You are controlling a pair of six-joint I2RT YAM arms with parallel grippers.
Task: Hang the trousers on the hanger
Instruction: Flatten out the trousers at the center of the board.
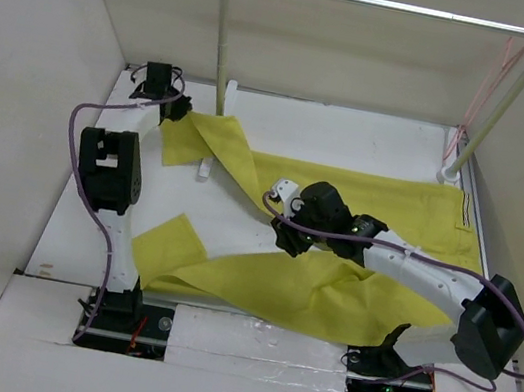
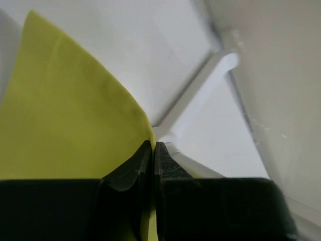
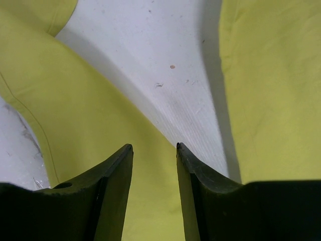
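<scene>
The yellow trousers (image 1: 363, 199) lie spread on the white table, waistband at the right and two legs running left. My left gripper (image 1: 173, 111) is at the far left back, shut on the end of the far leg; in the left wrist view the fingers (image 2: 153, 146) are closed with yellow cloth (image 2: 65, 115) pinched between them. My right gripper (image 1: 285, 239) is open and empty just above the inner edge of the near leg (image 3: 100, 130), its jaws (image 3: 154, 146) apart over cloth and bare table. The pale pink hanger (image 1: 493, 79) hangs at the right end of the rail.
A stand with white posts and a silver rail (image 1: 377, 2) spans the back; its left post's foot (image 1: 205, 168) stands beside the far leg. Cardboard walls (image 1: 21, 62) close in the left, right and back. Bare table (image 3: 165, 75) shows between the legs.
</scene>
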